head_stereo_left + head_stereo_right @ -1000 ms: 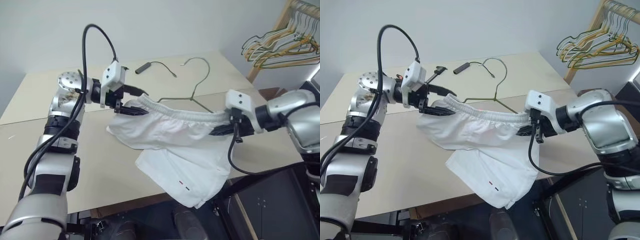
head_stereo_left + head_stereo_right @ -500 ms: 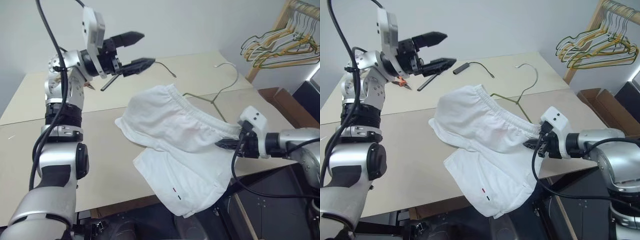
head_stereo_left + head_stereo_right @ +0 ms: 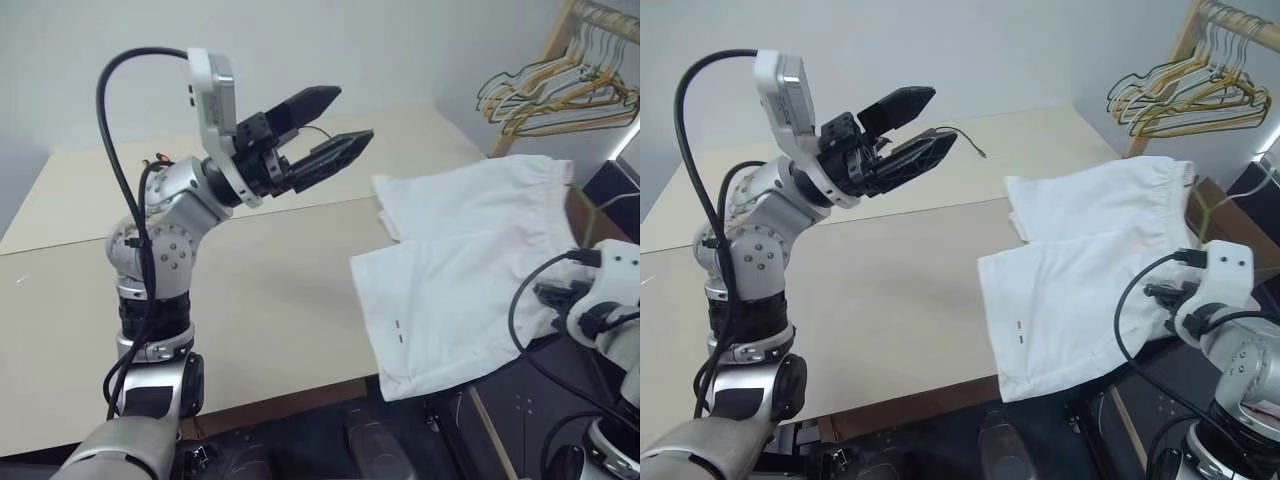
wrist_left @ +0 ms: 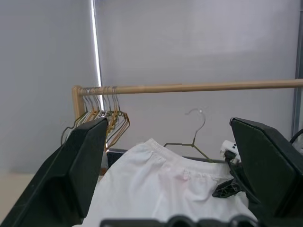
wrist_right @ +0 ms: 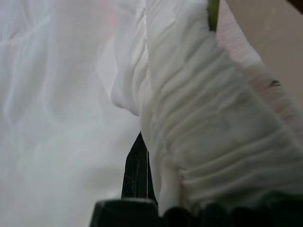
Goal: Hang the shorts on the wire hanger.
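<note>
The shorts (image 3: pixel 470 270) are spread over the right edge of the table (image 3: pixel 230 290), with the lower leg hanging past the near-right corner and the gathered waistband lifted off the right side. The waistband is clamped in the right gripper (image 5: pixel 142 189), whose fingers are closed on the bunched white cloth; the pinkish inner band can be seen at the fold in the right wrist view. Two tiny marks, one dark and one red, are seen near the hem over the table's near edge. The left gripper (image 3: pixel 325 125) is held high above the middle of the table, empty, with its two black fingers spread wide apart and pointed toward the right. The hanger (image 4: pixel 194 137) is seen in the left wrist view just behind the waistband, its hook upright; whether it is touched by the cloth cannot be told. A bunch of hangers (image 3: pixel 555 85) is hung on a wooden rail (image 4: pixel 199 87) beyond the far-right corner.
</note>
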Motion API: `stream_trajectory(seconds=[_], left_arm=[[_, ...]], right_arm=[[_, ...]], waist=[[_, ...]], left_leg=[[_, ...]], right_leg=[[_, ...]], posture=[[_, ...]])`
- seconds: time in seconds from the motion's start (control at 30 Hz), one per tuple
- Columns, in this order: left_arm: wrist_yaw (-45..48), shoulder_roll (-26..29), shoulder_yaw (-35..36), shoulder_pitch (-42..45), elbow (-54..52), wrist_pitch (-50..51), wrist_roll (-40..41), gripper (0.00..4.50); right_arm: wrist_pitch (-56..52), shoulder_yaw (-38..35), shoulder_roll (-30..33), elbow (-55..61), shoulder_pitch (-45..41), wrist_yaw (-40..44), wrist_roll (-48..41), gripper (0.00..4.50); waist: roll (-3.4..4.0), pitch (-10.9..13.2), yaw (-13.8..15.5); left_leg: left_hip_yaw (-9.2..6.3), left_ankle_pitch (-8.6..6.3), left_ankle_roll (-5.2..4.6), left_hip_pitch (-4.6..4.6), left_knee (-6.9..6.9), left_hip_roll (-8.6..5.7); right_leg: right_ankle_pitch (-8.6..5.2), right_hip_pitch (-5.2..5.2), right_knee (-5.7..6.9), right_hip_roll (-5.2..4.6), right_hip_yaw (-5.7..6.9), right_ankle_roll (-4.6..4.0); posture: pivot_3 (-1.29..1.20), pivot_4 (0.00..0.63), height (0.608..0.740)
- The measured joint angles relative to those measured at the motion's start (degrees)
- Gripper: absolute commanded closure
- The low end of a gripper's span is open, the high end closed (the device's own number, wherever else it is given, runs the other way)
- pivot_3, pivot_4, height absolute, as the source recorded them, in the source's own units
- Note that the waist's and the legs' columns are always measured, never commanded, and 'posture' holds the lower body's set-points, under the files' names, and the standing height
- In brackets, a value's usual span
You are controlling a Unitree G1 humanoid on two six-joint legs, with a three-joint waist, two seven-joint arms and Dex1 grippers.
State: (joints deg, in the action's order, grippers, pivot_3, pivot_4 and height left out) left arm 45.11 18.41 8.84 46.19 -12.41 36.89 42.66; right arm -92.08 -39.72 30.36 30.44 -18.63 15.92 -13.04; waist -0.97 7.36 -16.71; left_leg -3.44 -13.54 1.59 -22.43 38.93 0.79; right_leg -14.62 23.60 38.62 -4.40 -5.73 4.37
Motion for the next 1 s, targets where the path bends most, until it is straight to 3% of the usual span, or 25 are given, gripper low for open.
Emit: stream_trajectory(seconds=[0.23, 0.53, 0.73, 1.0], left_arm=[[-2.0, -0.4, -1.3, -0.9, -0.8, 0.3, 0.2, 0.02], [-1.9, 0.7, -1.7, -1.4, -1.0, 0.1, 0.2, 0.02], [-1.7, 1.7, -1.8, -1.4, -1.2, 0.1, 0.3, 0.02], [-0.7, 2.2, -2.2, -1.5, -1.3, -0.4, 0.3, 0.02]], right_arm=[[0.0, -8.5, 7.2, -15.4, -18.4, -7.9, 2.7, 4.50], [0.0, -12.2, 13.9, -37.0, -38.3, -16.3, 2.9, 4.50], [0.0, -12.5, 18.2, -50.2, -44.9, -20.3, 4.4, 4.50], [0.4, -11.2, 21.9, -60.9, -46.1, -21.9, 7.6, 4.50]], waist=[[0.24, -0.1, -2.8], [0.23, -0.2, -4.4], [0.23, -0.2, -4.5], [0.22, -0.2, -4.6]], left_leg=[[0.13, -0.01, -0.01, 0.71, -0.35, 0.03], [0.26, -0.01, -0.01, 0.85, -0.64, 0.01], [0.45, -0.01, -0.01, 0.83, -0.72, -0.04], [0.77, -0.01, -0.01, 0.72, -0.74, -0.18]], right_leg=[[0.03, -1.29, -1.00, 0.01, -0.05, 0.13], [0.04, -1.34, -1.19, -0.02, -0.20, 0.16], [0.13, -1.35, -1.52, 0.01, -0.49, 0.31], [0.32, -1.35, -1.90, 0.01, -1.09, 0.68]], posture=[[-0.30, 0.061, 0.740], [-0.29, 0.069, 0.740], [-0.29, 0.069, 0.740], [-0.29, 0.071, 0.740]])
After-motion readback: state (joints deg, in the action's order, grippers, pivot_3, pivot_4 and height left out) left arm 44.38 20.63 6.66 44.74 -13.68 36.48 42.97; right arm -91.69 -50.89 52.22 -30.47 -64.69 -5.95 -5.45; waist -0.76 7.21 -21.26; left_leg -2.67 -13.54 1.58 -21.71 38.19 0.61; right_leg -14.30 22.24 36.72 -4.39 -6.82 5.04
